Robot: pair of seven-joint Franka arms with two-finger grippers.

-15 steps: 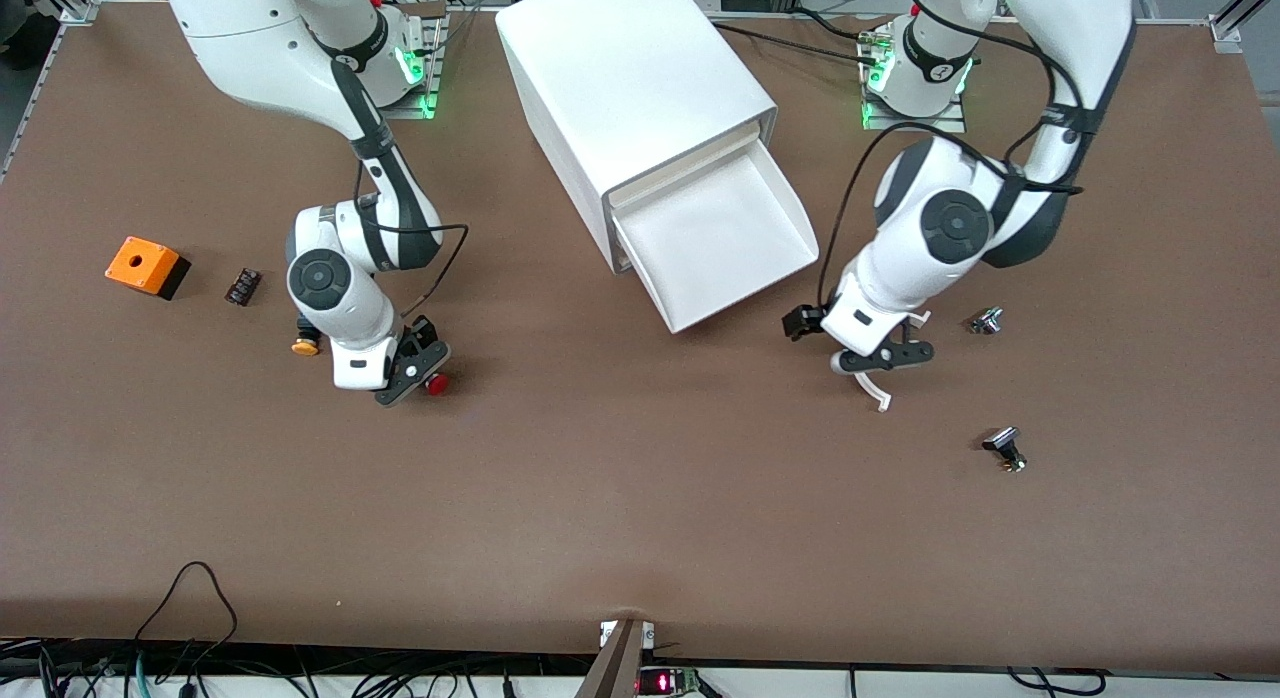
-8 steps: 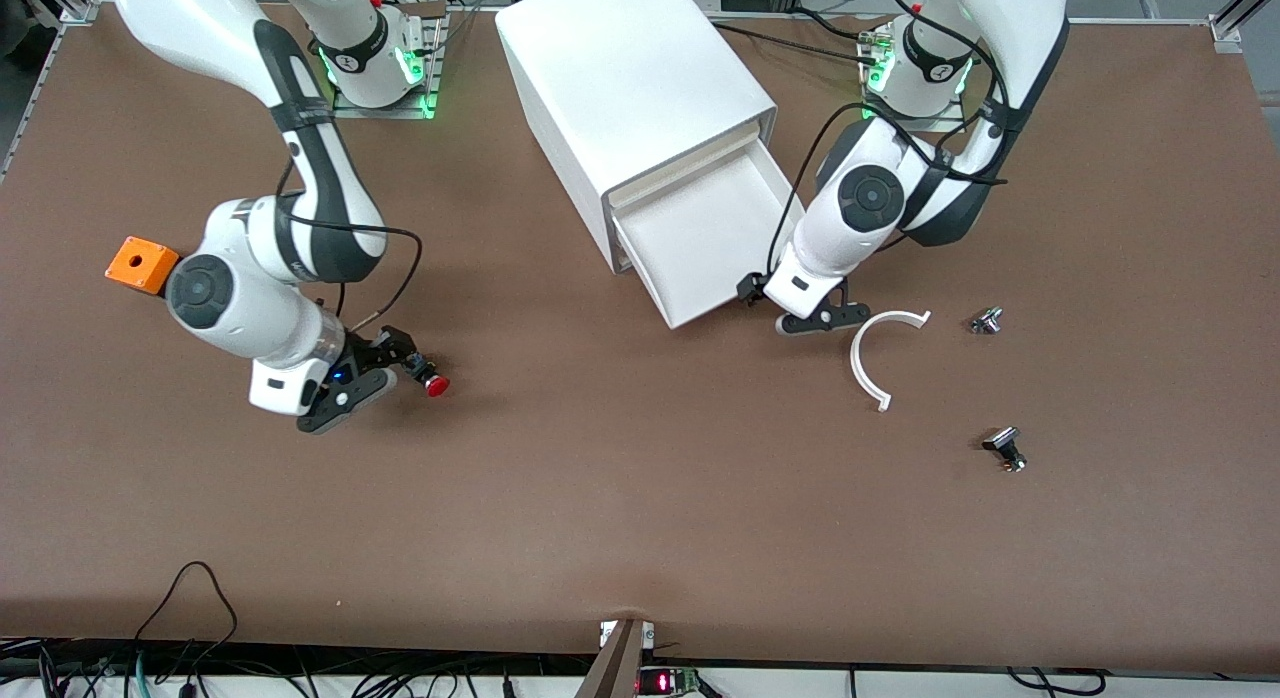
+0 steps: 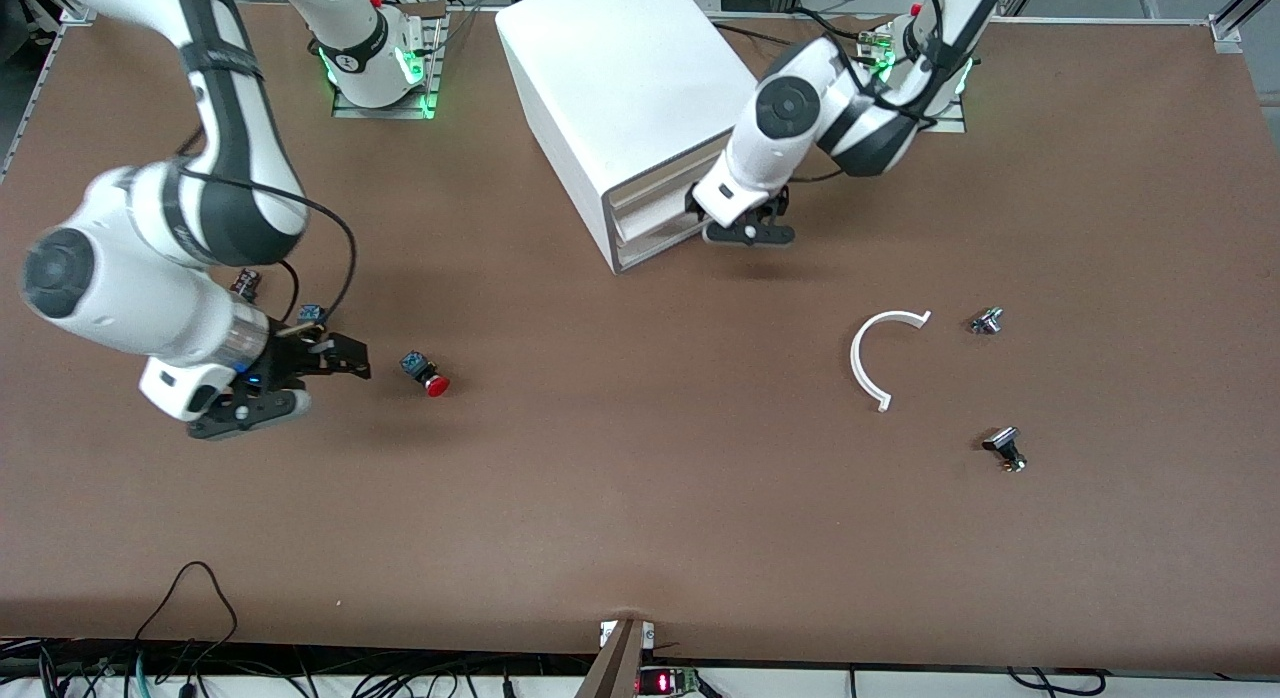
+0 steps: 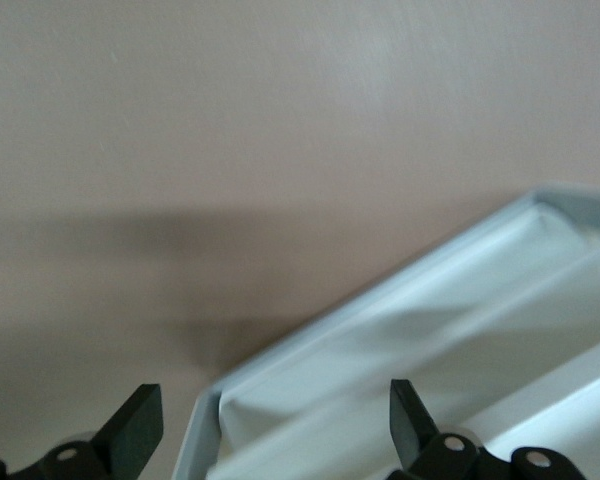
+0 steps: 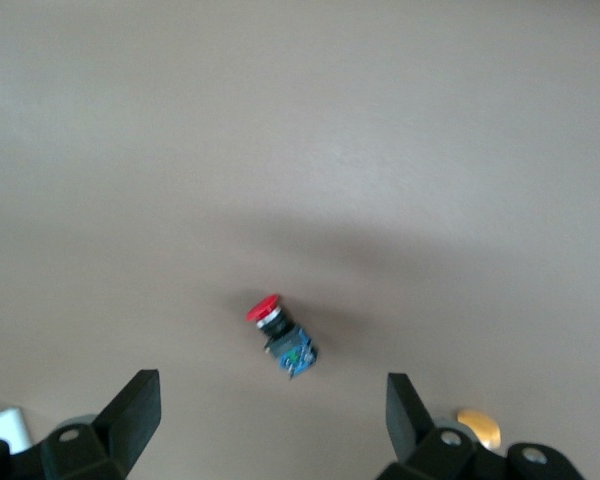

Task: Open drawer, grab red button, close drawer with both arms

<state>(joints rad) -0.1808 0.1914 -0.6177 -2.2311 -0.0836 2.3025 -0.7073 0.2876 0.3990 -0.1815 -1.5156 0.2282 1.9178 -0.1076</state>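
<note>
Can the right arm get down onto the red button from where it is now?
Probably yes. The red button lies on its side on bare table, with nothing touching it. The right tool hangs open just beside it, toward the right arm's end. The left tool is at the drawer, well away.

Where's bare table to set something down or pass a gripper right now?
Widest free patch: the brown table between the red button and the white arc, running down to the front edge. Crowded: by the cabinet, where the open left gripper sits at the drawer front, and around the open right gripper beside the button.
</note>
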